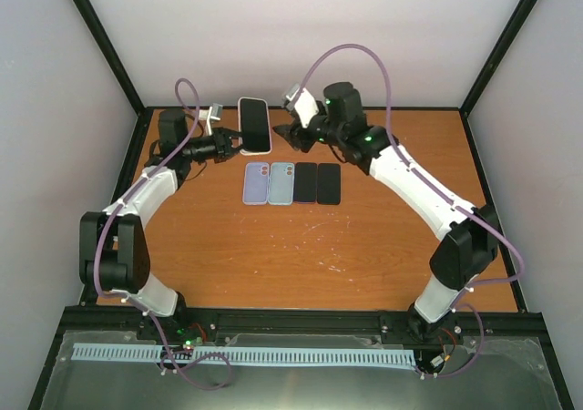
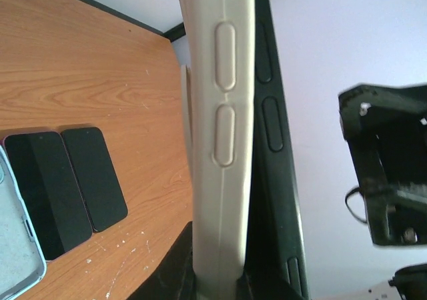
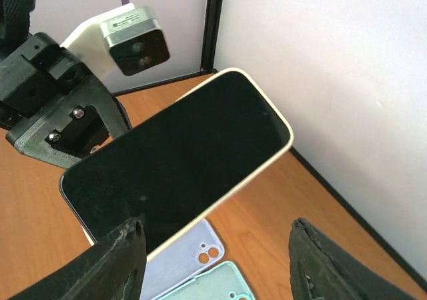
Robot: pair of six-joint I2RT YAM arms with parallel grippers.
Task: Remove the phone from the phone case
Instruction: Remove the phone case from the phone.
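Left hand (image 1: 228, 142): pinches the cased phone (image 1: 255, 125) near one end, holding it above the table's (image 1: 273, 246) far side.
Case (image 2: 223, 147): cream, partly off the phone, button bumps facing the left wrist camera.
Right hand (image 1: 290, 135): fingers spread wide, just beside the phone, screen facing it.
Table: lilac case (image 1: 256, 184), blue case (image 1: 281, 184) and two dark phones (image 1: 317, 183) lie in a row.
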